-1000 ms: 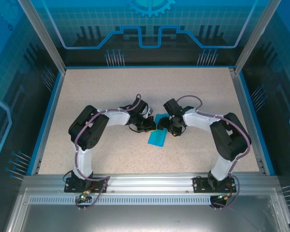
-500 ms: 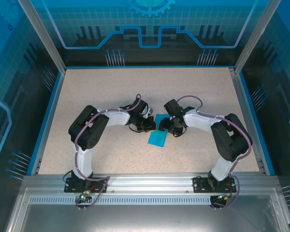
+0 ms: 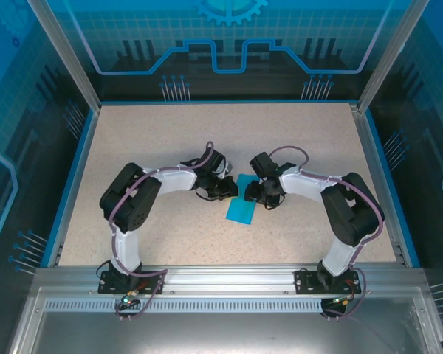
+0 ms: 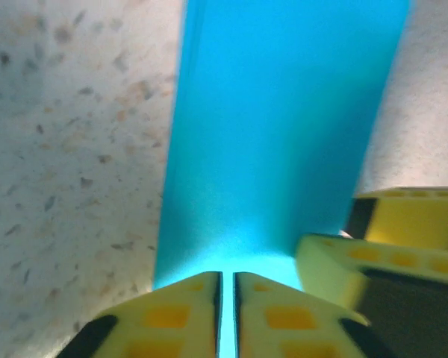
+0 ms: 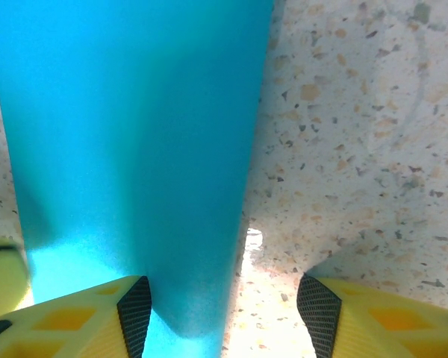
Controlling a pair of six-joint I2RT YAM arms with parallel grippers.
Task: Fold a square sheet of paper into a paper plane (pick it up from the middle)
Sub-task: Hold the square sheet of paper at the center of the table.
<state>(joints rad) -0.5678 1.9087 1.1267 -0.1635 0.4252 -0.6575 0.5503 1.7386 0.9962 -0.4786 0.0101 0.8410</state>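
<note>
**Fingers of two arms meet over teal paper at mid-surface**

Left fingers (image 4: pixel 172 317), seen from the left wrist camera, stand almost together, with a thin slit between their yellow tips. Teal shows in that slit, but the picture does not settle whether they pinch the paper or merely sit over it. From there the teal paper (image 4: pixel 284 134) runs away as a long, smooth band with straight, parallel sides across the speckled surface (image 4: pixel 75 149). Just to its right, one yellow tip of the other arm's fingers (image 4: pixel 358 257) reaches onto the band's corner.

Right fingers (image 5: pixel 82 317), in the right wrist view, stand wide apart and grip nothing. One black-padded tip sits over the teal paper (image 5: pixel 134 112), the other over bare surface (image 5: pixel 358 112), so the band's long edge lies between them.

From the overhead camera, both arms bend inward from their bases at the near edge. The left fingers (image 3: pixel 226 190) and right fingers (image 3: pixel 255 193) point at each other, close together, near the middle of the surface (image 3: pixel 170 140). The teal paper (image 3: pixel 241 212) lies flat between them as a narrow strip, slightly slanted. Its far end shows beyond the two fingertips and its near end points toward the arm bases.
</note>
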